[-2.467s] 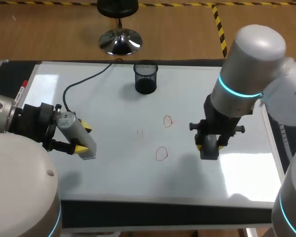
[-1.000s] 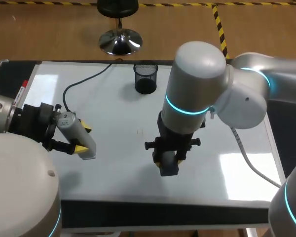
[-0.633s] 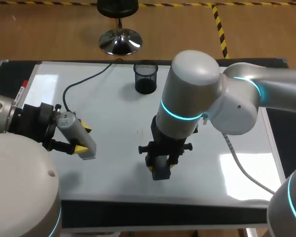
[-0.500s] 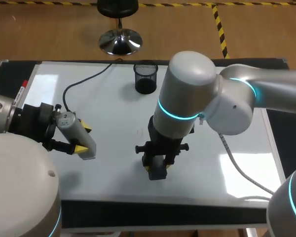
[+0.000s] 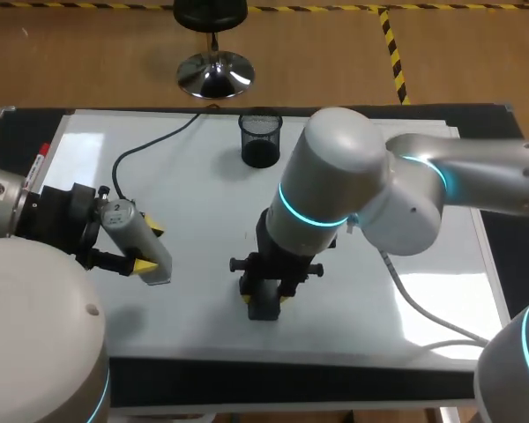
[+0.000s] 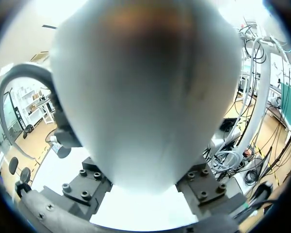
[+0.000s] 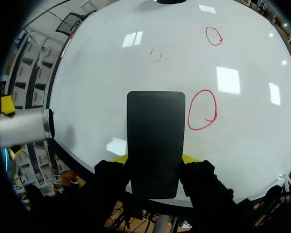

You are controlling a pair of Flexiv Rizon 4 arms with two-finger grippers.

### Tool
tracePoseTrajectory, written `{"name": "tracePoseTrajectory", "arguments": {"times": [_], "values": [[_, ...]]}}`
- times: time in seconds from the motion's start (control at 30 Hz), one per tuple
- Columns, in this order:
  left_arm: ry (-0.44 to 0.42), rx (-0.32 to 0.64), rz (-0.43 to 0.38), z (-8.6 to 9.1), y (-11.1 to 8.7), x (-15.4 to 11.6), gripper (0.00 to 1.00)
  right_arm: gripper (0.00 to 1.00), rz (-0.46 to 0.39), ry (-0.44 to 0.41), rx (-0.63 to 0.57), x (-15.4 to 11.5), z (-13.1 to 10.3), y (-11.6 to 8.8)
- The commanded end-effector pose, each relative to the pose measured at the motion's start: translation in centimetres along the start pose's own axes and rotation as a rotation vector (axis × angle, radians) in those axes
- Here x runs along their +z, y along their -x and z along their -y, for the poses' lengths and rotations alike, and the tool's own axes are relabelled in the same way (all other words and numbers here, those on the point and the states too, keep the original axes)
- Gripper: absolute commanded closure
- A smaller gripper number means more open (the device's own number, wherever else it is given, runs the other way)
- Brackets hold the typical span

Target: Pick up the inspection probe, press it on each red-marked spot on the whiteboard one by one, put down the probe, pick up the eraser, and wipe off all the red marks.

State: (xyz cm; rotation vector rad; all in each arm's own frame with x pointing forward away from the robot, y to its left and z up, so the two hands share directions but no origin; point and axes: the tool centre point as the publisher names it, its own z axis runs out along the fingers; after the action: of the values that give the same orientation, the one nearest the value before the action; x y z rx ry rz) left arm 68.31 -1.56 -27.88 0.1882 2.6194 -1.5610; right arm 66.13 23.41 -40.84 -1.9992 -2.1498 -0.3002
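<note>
The right end effector (image 7: 155,160) is pinching the black eraser (image 7: 155,131) by its long sides, with a yellow tip showing at either edge of the block. The eraser lies flat over the whiteboard (image 7: 111,73) and points straight ahead of the fingers. Whether its face presses on the board I cannot tell. The near red circle (image 7: 202,109) sits just beside the eraser's forward half, clear of its edge by a sliver. The far red circle (image 7: 214,36) lies well ahead on the same side. A faint reddish smudge (image 7: 156,54) sits ahead of the eraser, nearly in line with it. In the head view the right arm (image 5: 335,194) comes in from the right and reaches past the middle of the board, covering both circles.

The left end effector (image 5: 149,248) is clamped on the silver probe (image 5: 141,240), with one yellow tip on each side of the barrel. It is off to the side of the right end effector and well apart from it. The probe is tilted, its lower end toward the board. In the left wrist view its pale body fills the space between the dark finger blocks. A black cable (image 5: 150,143) runs from the probe's upper end across the board to the far edge. A black mesh cup (image 5: 261,139) stands on the board well ahead of the right end effector. A pen with a red cap (image 5: 40,159) lies at the board's edge beyond the left end effector. The board rests on the dark bench (image 5: 273,381).
</note>
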Motion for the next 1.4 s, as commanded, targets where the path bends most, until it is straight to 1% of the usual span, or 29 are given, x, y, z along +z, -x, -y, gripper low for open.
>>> {"name": "tracePoseTrajectory", "arguments": {"times": [0.03,0.37,0.57,0.63,0.73,0.97,1.1,1.4], "values": [[-0.001,0.003,0.004,0.1,-0.1,0.0,1.0,1.0,0.0,-0.003,0.01,0.5,-0.6,-0.3],[-0.001,0.003,0.004,0.1,-0.1,0.0,1.0,1.0,0.036,-0.023,0.034,1.7,-1.6,-0.7],[-0.001,0.003,0.004,0.1,-0.1,0.0,1.0,1.0,0.053,-0.023,0.048,1.9,-1.8,-0.2],[-0.001,0.003,0.004,0.1,-0.1,0.0,1.0,1.0,0.036,-0.034,0.053,1.9,-1.9,0.3],[-0.001,0.003,0.004,0.1,-0.1,0.0,1.0,1.0,0.037,-0.033,0.061,1.7,-2.1,0.9],[-0.001,0.003,0.004,0.1,-0.1,0.0,1.0,1.0,0.069,-0.035,0.086,1.6,-2.5,2.5],[-0.001,0.003,0.004,0.1,-0.1,0.0,1.0,1.0,0.069,-0.037,0.099,1.5,-2.4,3.5],[-0.001,0.003,0.004,0.1,-0.1,0.0,1.0,1.0,0.112,-0.046,0.145,1.3,-2.5,6.2]]}}
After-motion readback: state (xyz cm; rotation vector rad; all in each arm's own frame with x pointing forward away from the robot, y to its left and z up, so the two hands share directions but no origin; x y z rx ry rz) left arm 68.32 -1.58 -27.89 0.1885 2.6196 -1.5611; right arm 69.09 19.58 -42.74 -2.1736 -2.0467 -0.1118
